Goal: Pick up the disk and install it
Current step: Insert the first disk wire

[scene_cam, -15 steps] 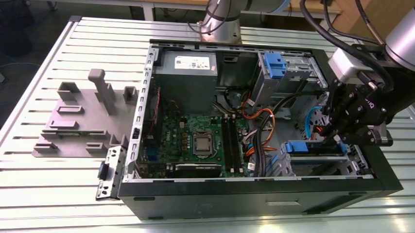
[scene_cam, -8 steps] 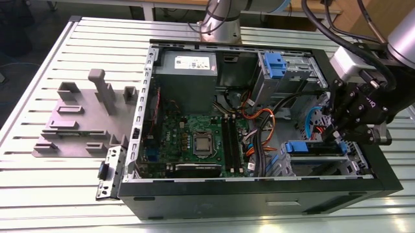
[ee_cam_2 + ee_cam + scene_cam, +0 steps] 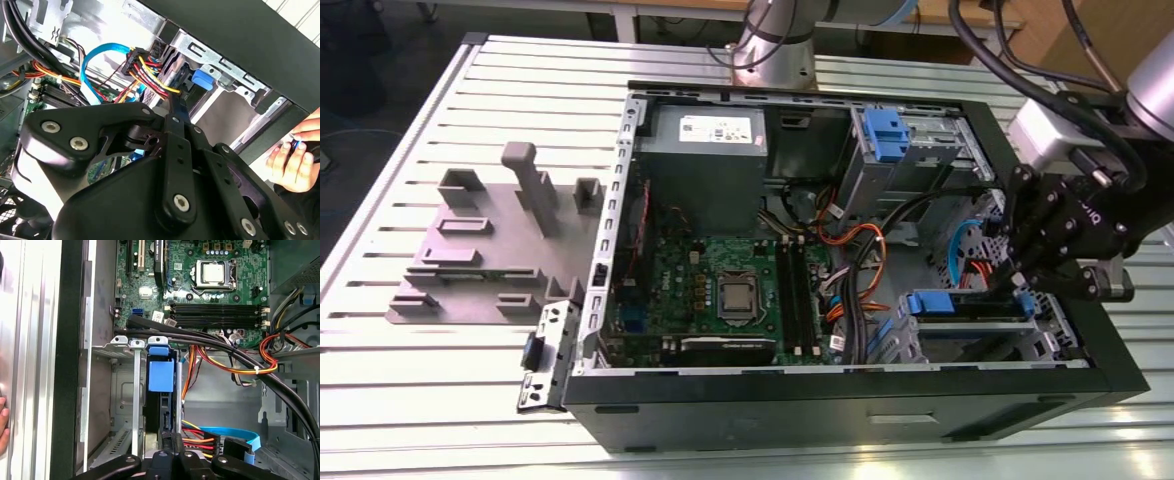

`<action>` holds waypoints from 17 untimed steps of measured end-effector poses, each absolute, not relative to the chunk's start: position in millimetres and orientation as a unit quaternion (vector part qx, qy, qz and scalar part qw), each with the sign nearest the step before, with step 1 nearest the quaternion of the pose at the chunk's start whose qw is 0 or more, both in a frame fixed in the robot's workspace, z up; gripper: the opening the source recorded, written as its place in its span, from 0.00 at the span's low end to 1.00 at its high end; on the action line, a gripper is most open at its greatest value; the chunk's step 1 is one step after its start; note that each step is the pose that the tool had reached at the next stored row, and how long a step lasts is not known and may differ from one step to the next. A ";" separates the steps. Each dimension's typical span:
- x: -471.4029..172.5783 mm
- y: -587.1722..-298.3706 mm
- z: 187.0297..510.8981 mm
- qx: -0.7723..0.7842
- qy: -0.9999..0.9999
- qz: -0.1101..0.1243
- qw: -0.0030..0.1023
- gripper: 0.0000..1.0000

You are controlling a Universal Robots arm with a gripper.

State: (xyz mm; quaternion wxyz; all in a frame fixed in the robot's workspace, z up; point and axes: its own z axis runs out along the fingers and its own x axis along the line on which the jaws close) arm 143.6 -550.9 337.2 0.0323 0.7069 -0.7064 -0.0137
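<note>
An open black computer case (image 3: 854, 400) lies on its side on a ribbed metal table (image 3: 400, 400). Inside it, a green motherboard (image 3: 720, 290) with a processor in its socket (image 3: 738, 300) fills the middle, and a grey power-supply box (image 3: 707, 135) sits toward the table's far edge. Orange, red and yellow cables (image 3: 847, 245) run beside the board, with a light blue flat cable (image 3: 100, 50) looping nearby. A grey moulded fixture (image 3: 480, 250) rests outside the case, toward the exterior view's left.
</note>
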 end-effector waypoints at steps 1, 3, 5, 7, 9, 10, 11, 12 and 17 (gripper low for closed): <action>143.8 -551.0 337.0 0.707 -0.706 -0.014 0.032 0.11; 144.2 -551.1 336.4 0.707 -0.706 -0.014 0.032 0.11; 144.8 -551.2 335.8 0.707 -0.706 -0.014 0.032 0.11; 145.1 -551.4 335.1 0.707 -0.706 -0.014 0.032 0.11; 145.4 -551.6 334.4 0.707 -0.706 -0.014 0.032 0.11; 145.7 -551.7 333.8 0.707 -0.706 -0.014 0.032 0.11; 145.7 -551.7 333.8 0.707 -0.706 -0.014 0.032 0.11; 145.8 -551.7 333.6 0.707 -0.706 -0.014 0.032 0.11; 146.1 -551.6 333.3 0.707 -0.706 -0.014 0.032 0.11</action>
